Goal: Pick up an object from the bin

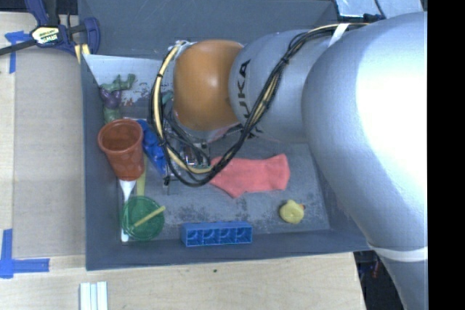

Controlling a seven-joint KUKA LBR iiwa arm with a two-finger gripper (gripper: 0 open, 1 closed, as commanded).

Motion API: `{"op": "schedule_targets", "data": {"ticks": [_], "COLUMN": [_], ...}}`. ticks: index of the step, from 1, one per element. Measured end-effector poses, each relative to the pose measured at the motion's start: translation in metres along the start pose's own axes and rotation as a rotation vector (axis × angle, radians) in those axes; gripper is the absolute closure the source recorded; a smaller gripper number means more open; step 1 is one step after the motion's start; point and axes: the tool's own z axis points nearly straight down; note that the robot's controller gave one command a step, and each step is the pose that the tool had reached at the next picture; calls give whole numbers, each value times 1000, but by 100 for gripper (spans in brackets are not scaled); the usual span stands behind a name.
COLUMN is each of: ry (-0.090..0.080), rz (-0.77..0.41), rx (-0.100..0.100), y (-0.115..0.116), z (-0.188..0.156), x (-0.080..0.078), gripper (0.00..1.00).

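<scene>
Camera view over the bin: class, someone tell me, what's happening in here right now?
The robot arm reaches in from the right, with its orange-covered wrist low over the left middle of the grey bin. Its gripper sits just beside a blue plastic piece and an orange-brown cup. Nothing can be seen held yet. A pink cloth, a small yellow ball, a blue brick and a round green thing lie loose nearby.
</scene>
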Motion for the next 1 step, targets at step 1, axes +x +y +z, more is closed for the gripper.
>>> {"op": "schedule_targets", "data": {"ticks": [1], "ry": [1], "rz": [-8], "rx": [1], "y": [-13], "z": [-8], "x": [0], "gripper": [0]}}
